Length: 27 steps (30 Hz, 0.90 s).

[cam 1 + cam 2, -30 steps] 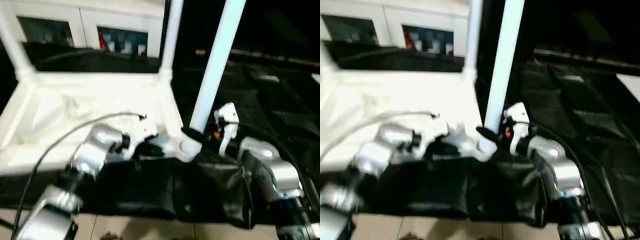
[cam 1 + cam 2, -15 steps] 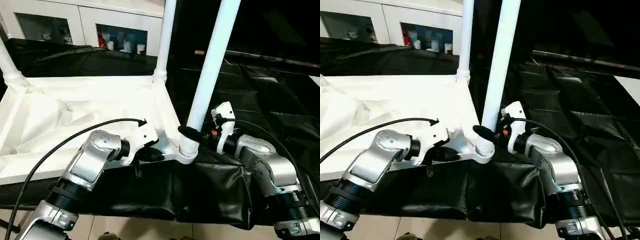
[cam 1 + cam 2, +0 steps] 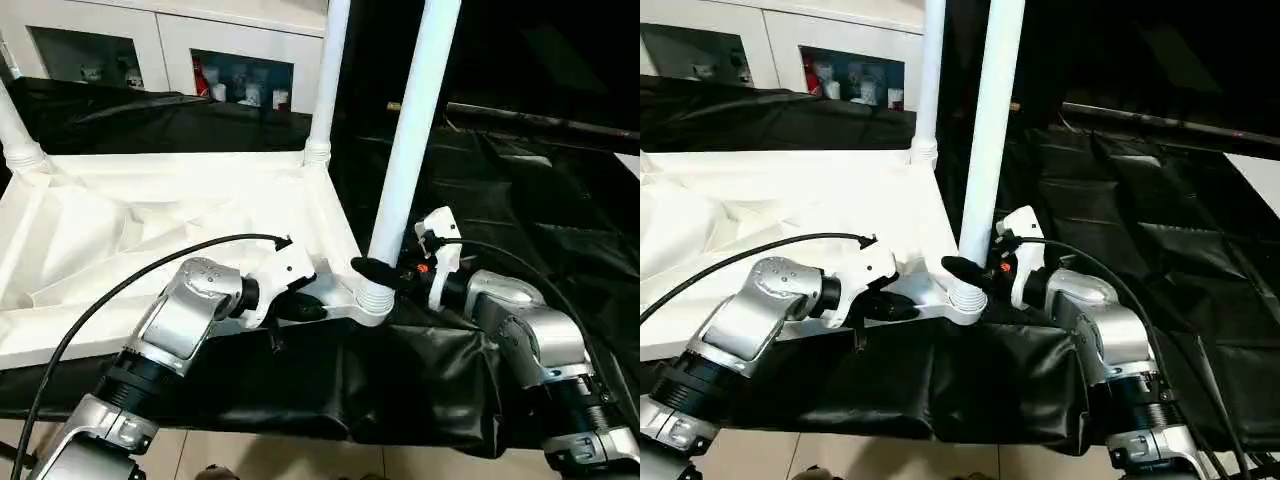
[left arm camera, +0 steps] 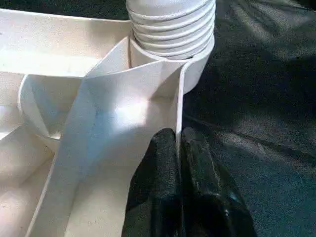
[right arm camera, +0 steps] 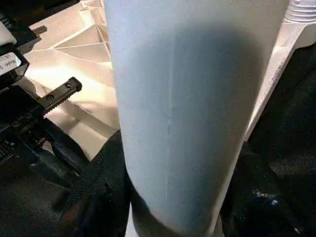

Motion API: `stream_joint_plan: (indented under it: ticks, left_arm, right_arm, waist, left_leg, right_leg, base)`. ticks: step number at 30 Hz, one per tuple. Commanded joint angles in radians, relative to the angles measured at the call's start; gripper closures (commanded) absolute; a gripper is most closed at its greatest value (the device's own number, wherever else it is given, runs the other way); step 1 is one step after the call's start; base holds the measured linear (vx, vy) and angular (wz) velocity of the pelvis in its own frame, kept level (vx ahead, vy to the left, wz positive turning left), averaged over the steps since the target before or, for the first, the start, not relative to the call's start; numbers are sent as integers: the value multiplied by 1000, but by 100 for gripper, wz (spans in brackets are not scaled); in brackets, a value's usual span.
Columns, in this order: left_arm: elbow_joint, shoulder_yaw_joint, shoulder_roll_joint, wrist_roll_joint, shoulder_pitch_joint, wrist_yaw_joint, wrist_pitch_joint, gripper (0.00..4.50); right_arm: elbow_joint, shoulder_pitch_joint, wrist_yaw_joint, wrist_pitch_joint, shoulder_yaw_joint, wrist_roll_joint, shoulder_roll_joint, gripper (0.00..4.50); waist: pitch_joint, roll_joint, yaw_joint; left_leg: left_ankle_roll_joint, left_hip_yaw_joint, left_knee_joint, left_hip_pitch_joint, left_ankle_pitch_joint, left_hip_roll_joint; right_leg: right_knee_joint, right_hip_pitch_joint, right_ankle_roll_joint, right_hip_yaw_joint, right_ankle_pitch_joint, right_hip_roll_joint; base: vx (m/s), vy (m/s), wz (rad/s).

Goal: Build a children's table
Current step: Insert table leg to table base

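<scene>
The children's table lies upside down: its white tabletop (image 3: 150,230) shows its ribbed underside on the black-draped work table. Legs stand upright in the far left (image 3: 15,125), far right (image 3: 328,80) and near right (image 3: 410,130) corner sockets. My left gripper (image 3: 305,308) is shut on the tabletop's thin rim beside the near right socket; in the left wrist view its black fingertips (image 4: 168,148) pinch that wall. My right gripper (image 3: 385,272) is closed round the near right leg (image 5: 192,108) just above its threaded socket (image 4: 173,29).
The black cloth (image 3: 520,200) spreads to the right and hangs over the work table's front edge. A white cabinet (image 3: 240,75) with glass doors stands behind. A black cable (image 3: 150,265) arcs over my left forearm. Light floor (image 3: 300,465) shows below the edge.
The whole picture has shifted and steadied, so the camera has moved. Both grippers keep the same holds on the rim and the leg.
</scene>
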State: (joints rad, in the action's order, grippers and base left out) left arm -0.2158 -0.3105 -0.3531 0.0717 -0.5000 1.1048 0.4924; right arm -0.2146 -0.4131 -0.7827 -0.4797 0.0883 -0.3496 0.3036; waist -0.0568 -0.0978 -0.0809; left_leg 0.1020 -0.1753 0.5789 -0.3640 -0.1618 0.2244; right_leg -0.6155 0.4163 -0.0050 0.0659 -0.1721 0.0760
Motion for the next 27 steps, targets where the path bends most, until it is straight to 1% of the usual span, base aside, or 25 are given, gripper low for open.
stream_joint_plan:
  ticks: [1,3,4,5,6,7,8,9,10,11,12,13,14,16,17,18,19,21,22,23,24,27]
  left_arm:
    - [-13,40,13,-49,-15,-28,-9,450]
    - [-18,40,12,-54,-17,-25,-13,450]
    - [-19,41,11,-57,-18,-24,-12,450]
    - [-19,42,10,-59,-18,-23,-12,450]
    - [-19,42,10,-59,-18,-23,-12,450]
    - [-20,42,9,-60,-19,-23,-13,450]
    - [-19,40,6,-57,-18,-24,-15,450]
    - [-19,40,5,-57,-18,-24,-15,450]
    - [-19,41,5,-57,-18,-26,-15,450]
    - [-20,42,4,-57,-17,-26,-16,450]
    - [-21,42,3,-55,-17,-28,-21,450]
    - [-22,42,4,-54,-16,-32,-27,450]
    - [-25,44,4,-53,-16,-36,-31,450]
    - [-27,44,4,-55,-16,-37,-31,450]
    - [-28,44,3,-55,-17,-38,-34,450]
    - [-30,45,3,-57,-19,-39,-35,450]
    - [-32,45,1,-57,-22,-41,-39,450]
    - [-33,45,0,-56,-22,-41,-40,450]
    - [-35,45,-1,-56,-24,-42,-42,450]
    - [-40,46,-2,-54,-27,-44,-47,450]
    - [-41,46,-2,-54,-28,-45,-48,450]
    - [-59,50,-1,-52,-38,-52,-62,450]
  right_arm:
    - [-2,-3,-15,-18,11,2,11,260]
    - [-33,-8,-9,16,4,10,1,260]
    - [-54,-11,-5,29,-9,3,-12,260]
    - [-68,-13,-1,36,-19,-2,-22,260]
    - [-68,-13,-1,36,-19,-2,-22,260]
    - [-86,-14,3,49,-32,-9,-34,260]
    - [-111,0,-4,84,-49,-18,-44,260]
    - [-113,2,-4,86,-53,-20,-45,260]
    - [-131,17,-3,100,-76,-37,-54,260]
    - [-139,24,-2,104,-87,-45,-57,260]
    - [-147,31,-1,111,-94,-48,-58,260]
    - [-156,37,0,122,-99,-47,-59,260]
    - [-169,45,1,138,-108,-49,-61,260]
    - [-178,52,2,150,-118,-51,-66,261]
    - [-183,58,3,162,-125,-52,-71,261]
    - [-190,65,4,177,-133,-52,-76,261]
    - [-201,81,10,209,-146,-51,-86,261]
    - [-203,86,13,218,-149,-51,-89,261]
    - [-204,94,13,229,-150,-51,-92,261]
    - [-206,104,15,247,-150,-50,-96,261]
    - [-206,106,15,251,-150,-50,-96,261]
    - [-213,146,16,301,-147,-42,-102,261]
  waist:
    - [66,-3,-7]
    - [66,-3,-7]
    - [66,-3,-7]
    - [67,0,-6]
    - [66,-1,-5]
    - [67,-1,-6]
    - [66,-1,-4]
    - [67,-1,-4]
    - [68,-1,-4]
    - [68,0,-5]
    - [69,-1,-5]
    - [69,2,-5]
    - [70,1,-6]
    - [68,1,-5]
    - [67,3,-5]
    - [67,3,-6]
    - [67,7,-6]
    - [66,4,-5]
    - [66,4,-6]
    - [66,7,-6]
    - [66,7,-6]
    - [66,6,-9]
  left_leg:
    - [-10,-6,-60,4,-189,3]
    - [-8,-6,-60,4,-193,3]
    - [-8,-6,-60,4,-196,3]
    - [-6,-5,-60,3,-204,2]
    - [-5,-6,-60,3,-207,2]
    - [-4,-5,-60,3,-208,3]
    - [-4,-4,-61,3,-210,3]
    - [-4,-4,-60,4,-212,4]
    - [-5,-4,-60,3,-205,4]
    - [-10,-5,-60,4,-194,4]
    - [-12,-5,-59,4,-190,5]
    - [-13,-5,-60,4,-185,4]
    - [-15,-6,-59,4,-187,4]
    - [-13,-6,-60,4,-203,3]
    - [-8,-5,-61,4,-222,4]
    - [-6,-4,-61,5,-222,5]
    - [-4,-4,-63,5,-228,5]
    - [-3,-3,-64,4,-239,4]
    - [-4,-3,-64,5,-239,4]
    - [-4,-3,-64,5,-241,4]
    - [-4,-3,-64,5,-241,4]
    - [-6,-3,-64,6,-244,5]
  right_leg:
    - [75,-53,-135,-39,-281,54]
    - [76,-53,-134,-39,-286,54]
    - [76,-53,-134,-38,-290,54]
    - [78,-52,-135,-38,-302,55]
    - [79,-52,-134,-38,-305,55]
    - [78,-53,-134,-38,-307,56]
    - [78,-52,-135,-38,-308,57]
    - [78,-52,-137,-37,-306,57]
    - [76,-53,-140,-38,-292,56]
    - [73,-53,-150,-38,-263,55]
    - [72,-53,-153,-38,-252,54]
    - [71,-55,-160,-38,-233,54]
    - [72,-54,-160,-38,-234,54]
    - [76,-54,-154,-37,-268,55]
    - [80,-52,-145,-37,-303,56]
    - [79,-52,-145,-37,-302,56]
    - [80,-51,-145,-37,-302,56]
    - [81,-53,-141,-36,-319,55]
    - [82,-52,-139,-37,-326,56]
    - [83,-51,-137,-37,-331,56]
    - [83,-51,-137,-37,-331,56]
    - [82,-51,-141,-37,-318,56]
  base:
    - [0,0,0]
    - [0,0,0]
    - [0,0,0]
    - [0,0,0]
    - [0,0,0]
    - [0,0,0]
    - [0,0,0]
    - [0,0,0]
    - [0,0,0]
    - [0,0,0]
    - [0,0,0]
    - [0,0,0]
    - [0,0,0]
    - [0,0,0]
    - [0,0,0]
    - [0,0,0]
    - [0,0,0]
    - [0,0,0]
    - [0,0,0]
    - [0,0,0]
    - [0,0,0]
    - [0,0,0]
